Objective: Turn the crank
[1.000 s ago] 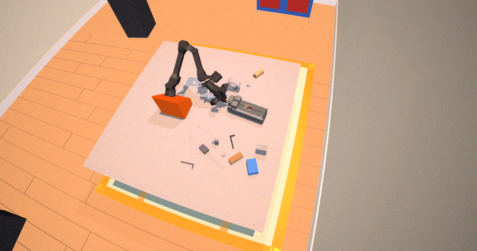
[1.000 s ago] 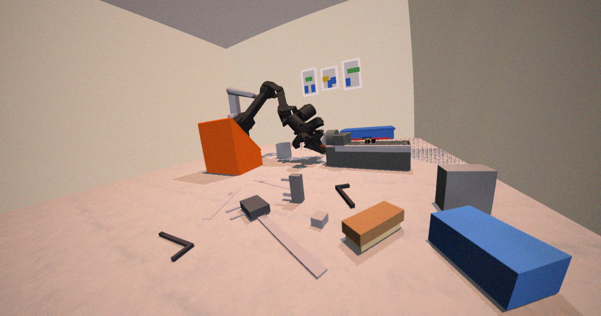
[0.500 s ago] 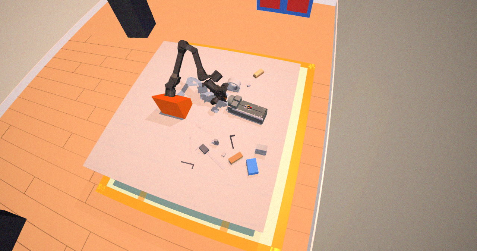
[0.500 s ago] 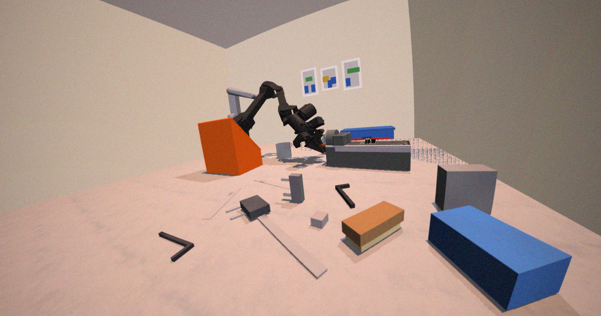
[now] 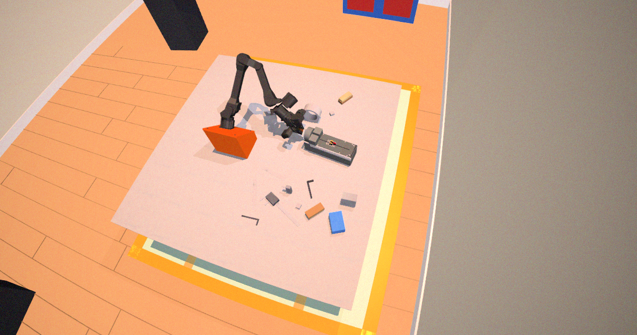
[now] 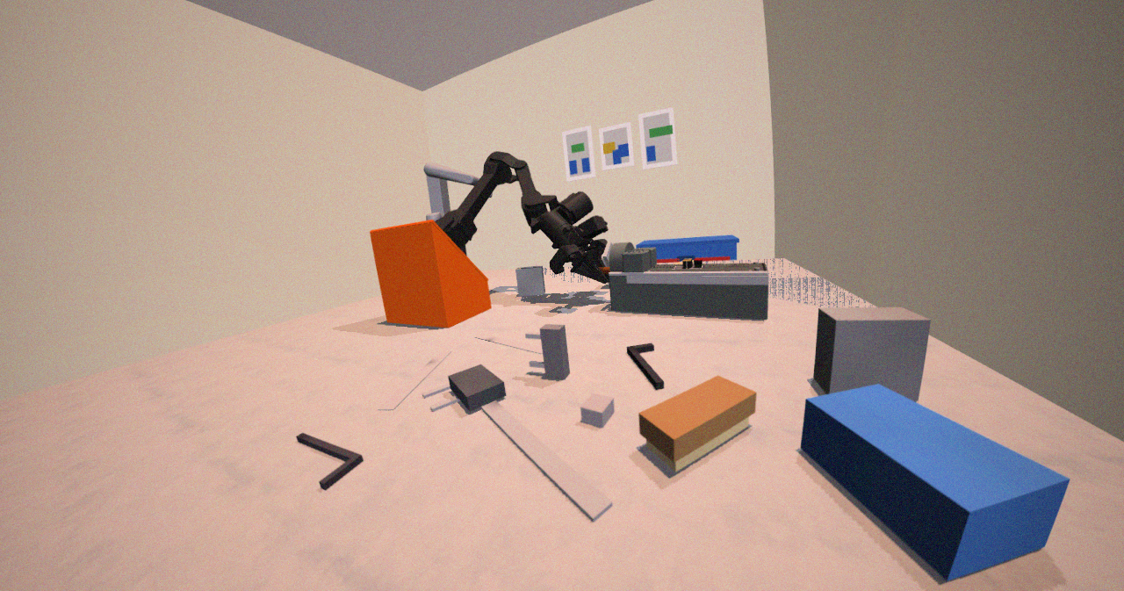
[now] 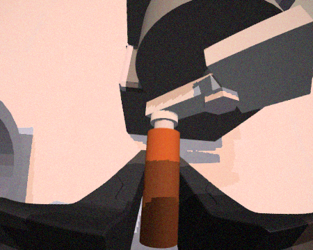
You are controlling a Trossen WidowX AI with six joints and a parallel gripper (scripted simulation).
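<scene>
The machine (image 5: 338, 154) (image 6: 691, 298) is a long dark box with a grey housing at its left end. The red pointer (image 5: 333, 143) shows on its top beside small brass marks; whether they are level is too small to tell. In the wrist view the grey crank arm (image 7: 261, 69) runs from upper right down to the orange handle (image 7: 163, 146). My gripper (image 5: 301, 131) (image 6: 606, 273) (image 7: 158, 157) is shut on the orange handle, one dark finger on each side. The handle is mostly hidden in the top and exterior views, and the pointer is out of the wrist view.
A grey ring-shaped part (image 5: 312, 113) (image 7: 3, 139) stands close behind the gripper. In front of the machine lie a black hex key (image 5: 309, 188) (image 6: 645, 365), an orange-brown block (image 5: 314, 210) (image 6: 697, 422), a blue box (image 5: 336, 222) (image 6: 927, 470) and a grey block (image 5: 348, 199) (image 6: 872, 351).
</scene>
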